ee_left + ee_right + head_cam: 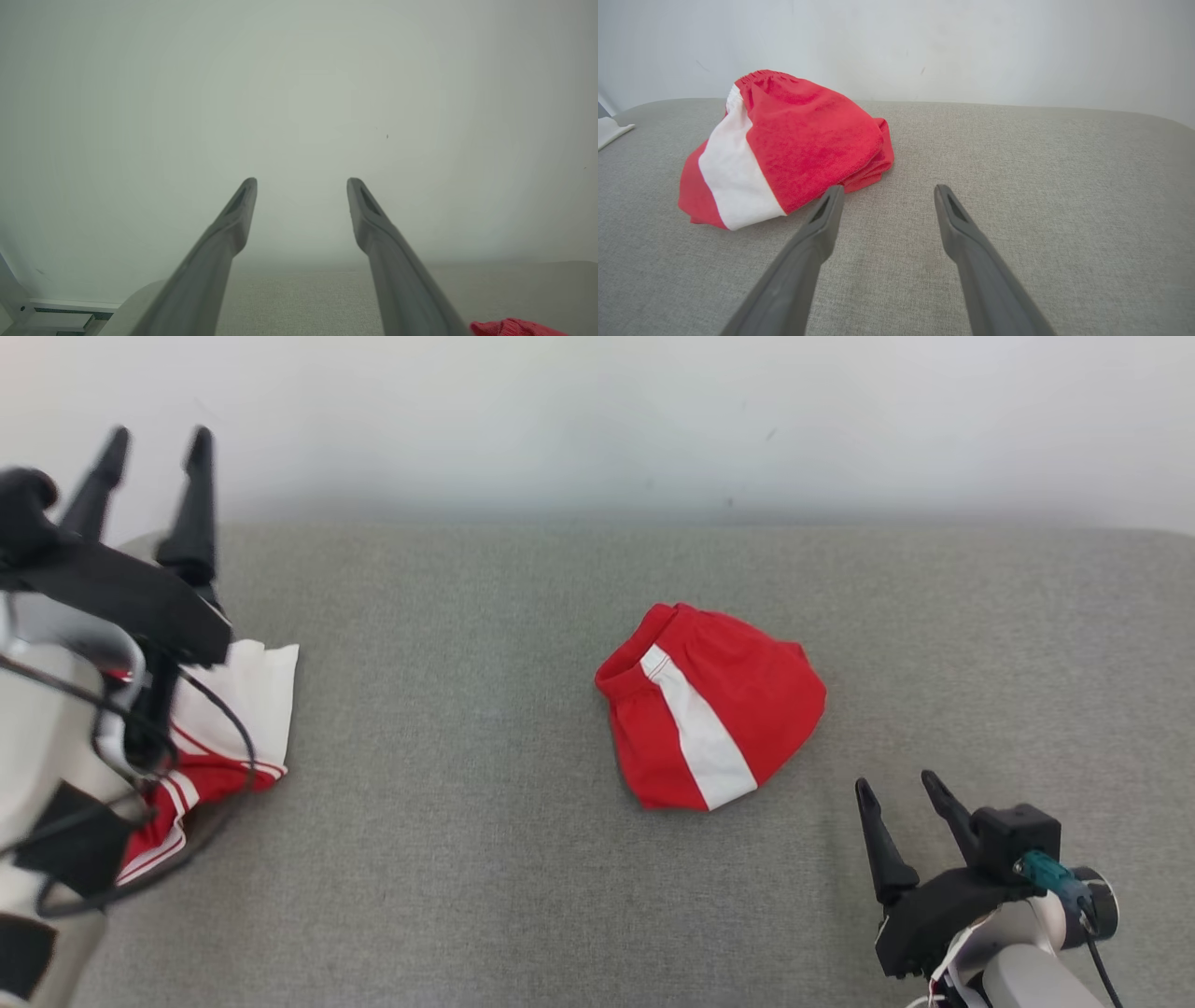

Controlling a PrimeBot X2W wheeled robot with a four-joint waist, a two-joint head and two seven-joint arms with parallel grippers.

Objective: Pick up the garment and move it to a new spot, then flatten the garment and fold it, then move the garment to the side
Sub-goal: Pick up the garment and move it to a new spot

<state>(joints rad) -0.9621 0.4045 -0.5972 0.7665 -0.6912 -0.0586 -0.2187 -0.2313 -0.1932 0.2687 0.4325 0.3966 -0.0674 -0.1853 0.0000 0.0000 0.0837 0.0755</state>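
Both hands are open and empty: left hand [159, 439] raised at the far left, right hand [897, 784] near the red shorts [738, 700], bunched mid-bench [467, 859]. Pinch only the top layer and they'll probably drag open crooked.

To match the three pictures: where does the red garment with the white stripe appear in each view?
Head view: red garment at the centre of the grey cushion.
Left wrist view: a red scrap at the bottom right edge; perhaps this garment, I cannot tell.
Right wrist view: garment left of centre, beyond the right pincer.
Shared landmark: the cushion's far edge against the white wall.
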